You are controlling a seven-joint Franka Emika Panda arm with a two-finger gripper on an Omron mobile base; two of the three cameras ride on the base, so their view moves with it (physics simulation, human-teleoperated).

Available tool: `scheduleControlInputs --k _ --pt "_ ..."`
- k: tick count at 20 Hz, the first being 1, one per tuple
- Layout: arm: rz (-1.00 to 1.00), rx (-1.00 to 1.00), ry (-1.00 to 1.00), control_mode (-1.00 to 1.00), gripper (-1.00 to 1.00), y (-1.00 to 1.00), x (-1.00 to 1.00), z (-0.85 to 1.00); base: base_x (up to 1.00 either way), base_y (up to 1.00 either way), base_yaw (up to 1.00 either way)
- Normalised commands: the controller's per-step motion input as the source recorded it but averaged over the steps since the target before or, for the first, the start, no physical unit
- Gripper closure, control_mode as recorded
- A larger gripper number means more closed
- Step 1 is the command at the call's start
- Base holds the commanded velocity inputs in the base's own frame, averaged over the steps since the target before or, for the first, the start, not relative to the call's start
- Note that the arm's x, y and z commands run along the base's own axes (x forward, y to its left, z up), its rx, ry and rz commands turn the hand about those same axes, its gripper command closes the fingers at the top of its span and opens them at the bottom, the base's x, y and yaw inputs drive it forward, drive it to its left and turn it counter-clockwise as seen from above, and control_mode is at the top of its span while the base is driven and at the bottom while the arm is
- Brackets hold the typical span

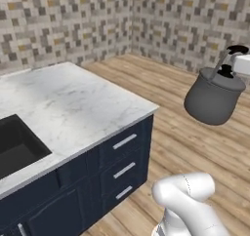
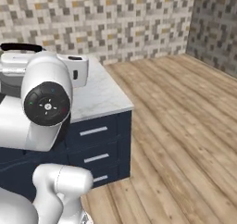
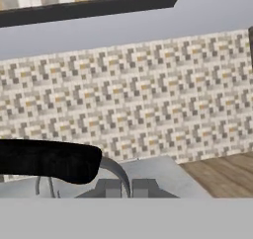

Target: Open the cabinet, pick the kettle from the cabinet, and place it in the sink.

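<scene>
The grey kettle (image 1: 213, 99) hangs in the air at the right, over the wooden floor and beyond the counter's end. My gripper (image 1: 233, 59) is shut on its black arched handle from the side, and the body tilts below it. In the hand view the black handle (image 3: 49, 160) crosses the lower left, just beside the gripper (image 3: 126, 188). In the right base view the handle (image 2: 21, 47) peeks out behind my arm. The black sink (image 1: 19, 138) is set into the white marble counter (image 1: 83, 108) at the far left, well apart from the kettle. A navy cabinet is under the counter.
Navy drawers with horizontal silver handles (image 1: 124, 170) face the counter's end. Mosaic tile walls (image 1: 146, 20) close off the back corner. Open wooden floor (image 2: 185, 126) stretches to the right of the counter. My own arm (image 2: 46, 102) blocks the left of the right base view.
</scene>
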Motion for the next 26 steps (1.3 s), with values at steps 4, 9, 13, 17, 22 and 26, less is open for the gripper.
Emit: scheduleControlInputs --k 4,9,13,17,22,26 --pt "0.0 0.0 0.0 1.0 1.0 0.0 0.0 0.0 0.33 0.76 -0.02" --pt "0.0 0.0 0.0 1.0 1.0 0.0 0.0 0.0 0.12 0.89 -0.06" --pt "0.0 0.0 0.0 1.0 1.0 0.0 0.0 0.0 0.0 0.87 0.1" --pt "0.0 0.0 0.0 1.0 1.0 0.0 0.0 0.0 0.0 0.42 0.36" --pt "0.0 0.0 0.0 1.0 1.0 0.0 0.0 0.0 0.0 0.16 0.45" --pt "0.0 0.0 0.0 1.0 1.0 0.0 0.0 0.0 0.17 0.27 0.44"
